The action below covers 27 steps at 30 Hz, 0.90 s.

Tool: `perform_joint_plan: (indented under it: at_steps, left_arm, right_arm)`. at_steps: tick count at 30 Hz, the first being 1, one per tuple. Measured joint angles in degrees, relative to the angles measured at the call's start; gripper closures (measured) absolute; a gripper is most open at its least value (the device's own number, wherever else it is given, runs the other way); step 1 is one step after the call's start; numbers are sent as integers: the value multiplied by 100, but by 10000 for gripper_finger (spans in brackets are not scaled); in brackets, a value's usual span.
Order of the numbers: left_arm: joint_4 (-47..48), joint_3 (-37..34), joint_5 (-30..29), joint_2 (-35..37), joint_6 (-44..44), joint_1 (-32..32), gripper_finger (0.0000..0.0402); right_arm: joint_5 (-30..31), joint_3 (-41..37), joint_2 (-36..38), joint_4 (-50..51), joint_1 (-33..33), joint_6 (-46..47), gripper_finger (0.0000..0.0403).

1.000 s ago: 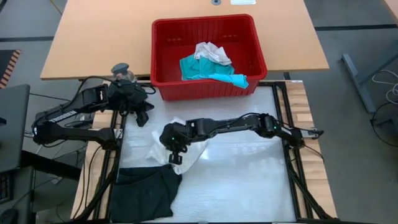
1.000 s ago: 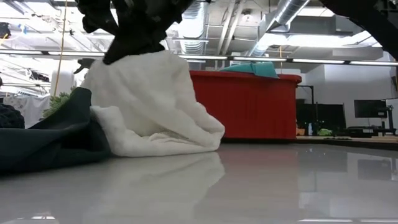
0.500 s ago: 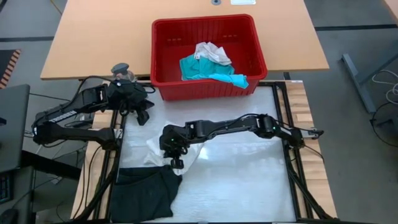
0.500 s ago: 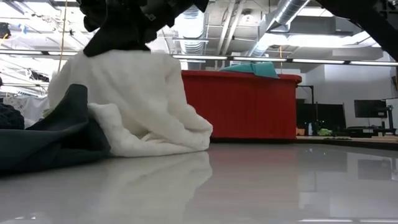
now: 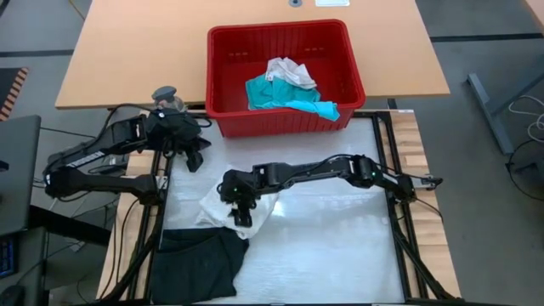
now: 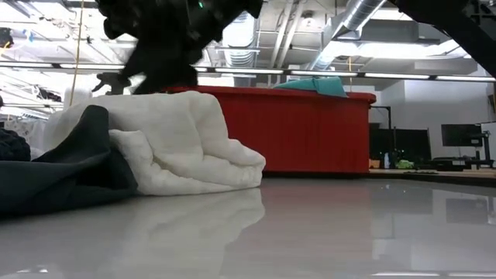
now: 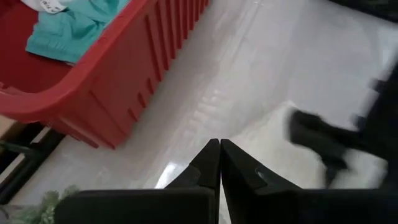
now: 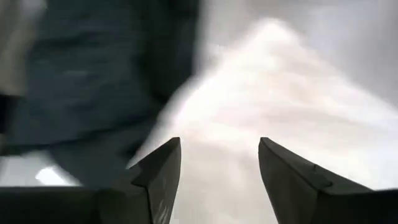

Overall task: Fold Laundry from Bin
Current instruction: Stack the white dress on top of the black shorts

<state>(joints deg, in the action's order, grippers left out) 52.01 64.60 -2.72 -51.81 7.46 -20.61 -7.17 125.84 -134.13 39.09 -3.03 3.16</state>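
Two garments are out of the bin point(image 5: 348, 78) and on the table point(image 5: 331, 246): a black one point(image 5: 200, 265) lies at the near left corner, and a white one point(image 5: 214, 204) sits in a loose heap just beyond it, its near edge touching the black cloth. Neither looks neatly folded; the white one is a rumpled mound in the low view. The teal piece point(image 5: 289, 95) and another white piece point(image 5: 291, 71) are in the bin at the far edge of the table, so I judge the job less than half done: the white heap needs folding, and two garments remain to be fetched.

The right hand point(image 5: 240, 211) hangs just above the white heap, pointing down. Its wrist view shows the two fingers point(image 8: 158, 171) standing well apart with white cloth below and nothing caught between them: released, holding nothing. In the low view the hand is clear of the top of the mound.

The left hand point(image 5: 195, 157) waits at the far left of the table, near the bin's left corner, fingers pressed together and empty.
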Motion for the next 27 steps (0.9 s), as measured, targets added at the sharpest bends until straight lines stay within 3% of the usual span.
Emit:
perform_joint_plan:
  at_steps: [3, 8, 13, 21, 27]
  left_arm:
    - [24, 0, 38, 84, 87, 1, 401]
    - [153, -1, 148, 197, 391, -2, 401]
    - [104, -314, 897, 274, 816, 1, 401]
    - [-344, -1287, 1017, 454, 1375, 41, 401]
    - [-872, -1766, 1283, 549, 1758, 45, 401]
  right_arm:
    - [296, 0, 76, 334, 301, 220, 165]
    - [287, 81, 90, 1231, 832, 938, 165]
    - [290, -107, 100, 1849, 1101, 990, 164]
    - [33, -144, 93, 1614, 1123, 720, 162]
    - [-119, -153, -53, 1507, 1150, 644, 134]
